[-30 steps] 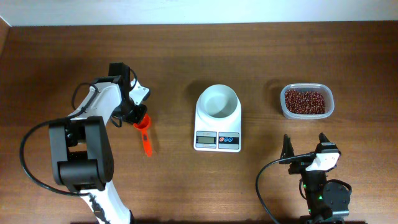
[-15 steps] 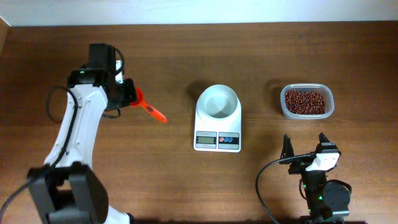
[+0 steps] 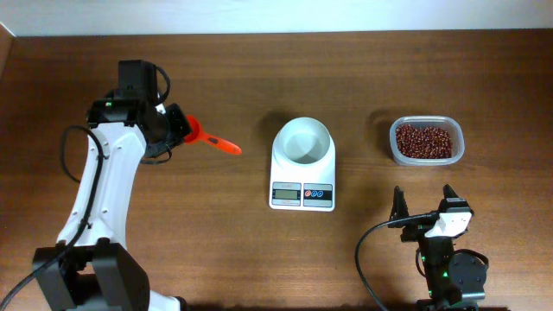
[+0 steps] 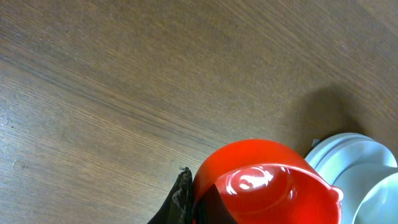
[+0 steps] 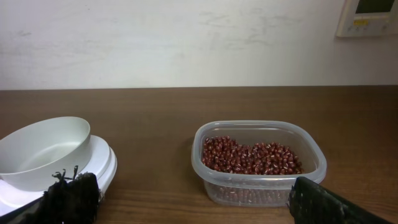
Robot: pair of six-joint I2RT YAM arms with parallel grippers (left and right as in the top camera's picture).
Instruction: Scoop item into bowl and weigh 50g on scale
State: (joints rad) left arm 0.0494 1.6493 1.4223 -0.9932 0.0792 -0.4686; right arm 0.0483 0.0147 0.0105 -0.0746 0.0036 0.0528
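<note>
My left gripper (image 3: 177, 130) is shut on the cup end of an orange-red scoop (image 3: 212, 141), held left of the scale with its handle pointing right. The scoop's empty cup shows at the bottom of the left wrist view (image 4: 261, 180). The white bowl (image 3: 302, 140) sits empty on the white scale (image 3: 301, 196). The red-brown beans (image 3: 423, 141) lie in a clear tub at the right. My right gripper (image 3: 423, 197) is open and empty, in front of the tub. Its view shows the beans (image 5: 249, 155), the bowl (image 5: 43, 152) and the scale (image 5: 102, 165).
The clear plastic tub (image 3: 425, 121) stands right of the scale, also in the right wrist view (image 5: 261, 186). The bowl's edge shows at the lower right of the left wrist view (image 4: 379, 193). A white wall runs along the table's far edge.
My left arm has carried the scoop up and back from beside its base, and turned it so the handle points right toward the scale. The right arm has not moved.
</note>
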